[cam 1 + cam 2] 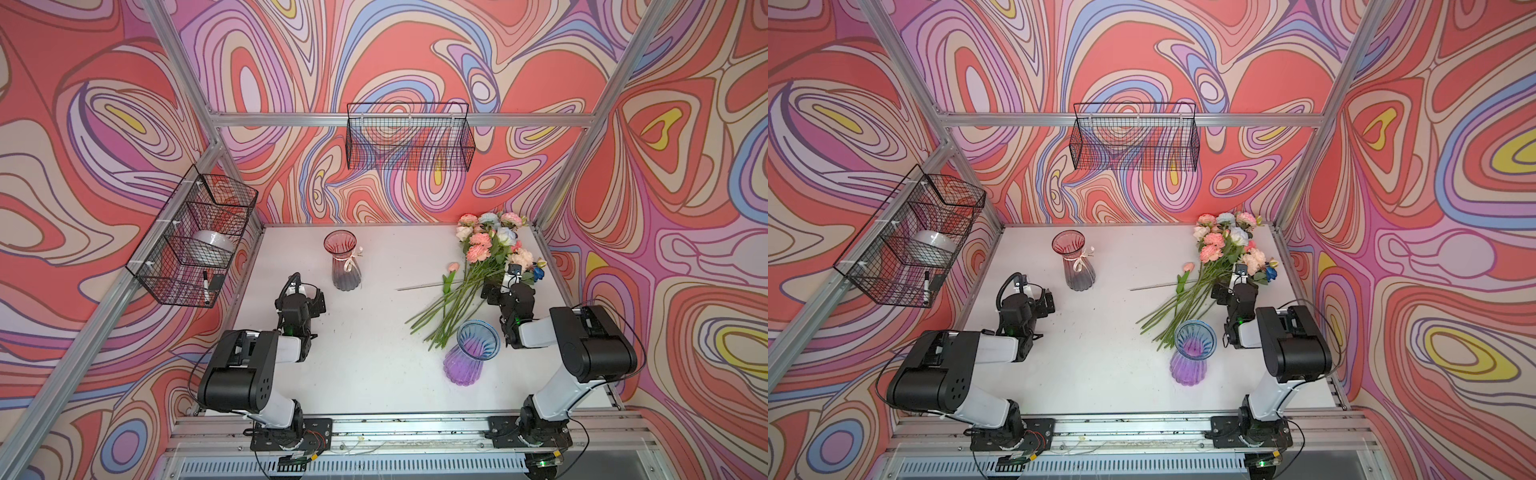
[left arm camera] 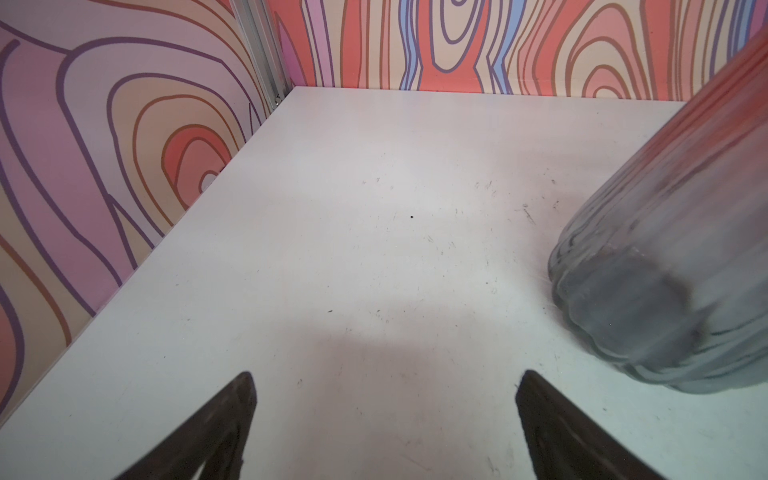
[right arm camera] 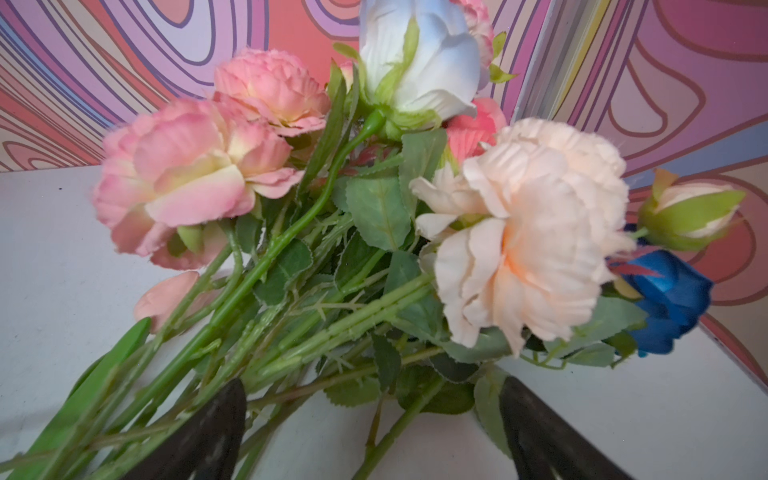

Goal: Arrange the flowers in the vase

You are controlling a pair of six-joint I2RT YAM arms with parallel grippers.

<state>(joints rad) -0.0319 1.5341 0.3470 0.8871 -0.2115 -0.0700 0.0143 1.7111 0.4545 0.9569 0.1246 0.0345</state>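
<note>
As seen in both top views, white table (image 1: 365, 386) enclosed on three sides by swirl-patterned walls, with both arm bases mounted along the near edge.

Flowers (image 1: 486, 257): lying in one loose bunch on the right half of the table, none in a vase. Blooms in pink, peach, cream, pale blue and one dark blue toward the far right corner; green stems fanned out toward the near centre.

Back-wall wire basket (image 1: 409, 137): hung on the rear frame rail. Left-wall wire basket (image 1: 191, 237): holding a white round object and a black marker.

Blue-to-purple vase (image 1: 471, 353): upright at near right, just beside the stem ends. Red-to-grey vase (image 1: 343, 262): upright at far centre-left, pale ribbon tied at the neck, well apart from the bunch.

Right gripper (image 3: 372, 380): lowered over the middle of the bunch, jaws spread wide, stems and leaves between the fingers, not clamped.

Left gripper (image 2: 384, 376): above bare table just beside the base of the red-to-grey vase, jaws spread wide, nothing between them.

Single pink bud (image 1: 453, 267): at the left edge of the bunch.

Thin grey rod (image 1: 419, 286): flat on the table, running from the bunch toward the centre.
</note>
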